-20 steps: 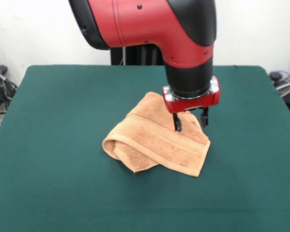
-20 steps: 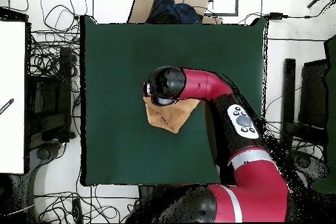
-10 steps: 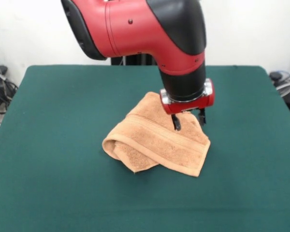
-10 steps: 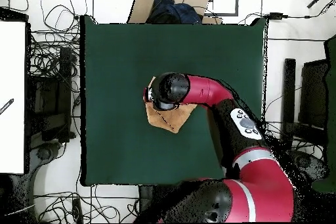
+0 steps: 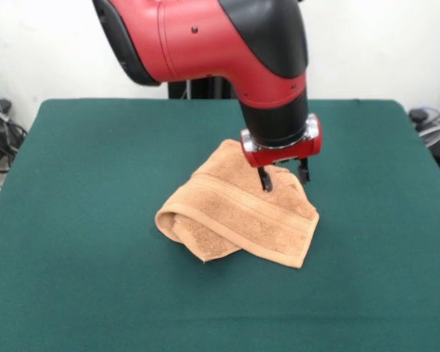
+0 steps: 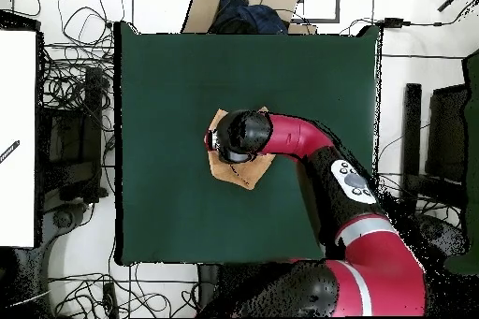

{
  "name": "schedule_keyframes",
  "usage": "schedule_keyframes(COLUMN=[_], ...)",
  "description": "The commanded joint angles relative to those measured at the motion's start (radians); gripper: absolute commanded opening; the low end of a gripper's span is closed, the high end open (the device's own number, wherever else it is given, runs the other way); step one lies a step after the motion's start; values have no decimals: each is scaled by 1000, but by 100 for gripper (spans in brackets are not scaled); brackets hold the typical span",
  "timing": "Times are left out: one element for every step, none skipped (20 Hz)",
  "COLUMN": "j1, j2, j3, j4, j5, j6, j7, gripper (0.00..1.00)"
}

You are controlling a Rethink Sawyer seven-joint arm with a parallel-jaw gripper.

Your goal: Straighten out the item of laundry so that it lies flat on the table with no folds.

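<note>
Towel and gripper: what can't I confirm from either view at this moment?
- Overhead view: the arm's wrist covers the gripper and most of the towel; only its edges show.
- Front view: the gripper hangs open over the towel's far part, but whether its tips touch the cloth cannot be told.
- Front view: the layers tucked under the fold are hidden by the top layer.
- No white tag shows in either view.

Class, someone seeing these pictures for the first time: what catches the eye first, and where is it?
The big red and black arm comes down from the top of the front view. Its gripper hangs open just over the far part of the towel. The peach towel lies folded and bunched near the middle of the green table.
</note>
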State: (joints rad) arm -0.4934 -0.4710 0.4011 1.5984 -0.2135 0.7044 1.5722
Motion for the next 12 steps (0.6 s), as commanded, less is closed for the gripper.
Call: schedule_keyframes(j1=[27,24,19,9,2,-5,-9,-13,-14,-16,-17,-20], j2=[-134,-142,-145,-156,-163,-169,-176,-180,-185,-189,-195,-199], j3=[5,6,9,15,18,21,21,19,15,13,9,10], j4=[62,63,66,79,90,101,108,113,109,104,99,96], j5=[-57,-56,-53,-48,-47,-46,-43,-46,-47,-54,-58,-60], j6=[15,25,32,36,36,36,39,40,49,53,62,71], j7=[6,1,-1,-7,-11,-14,-14,-18,-20,-27,-33,-42], gripper=[100,100,100,100,100,100,100,100,100,100,100,100])
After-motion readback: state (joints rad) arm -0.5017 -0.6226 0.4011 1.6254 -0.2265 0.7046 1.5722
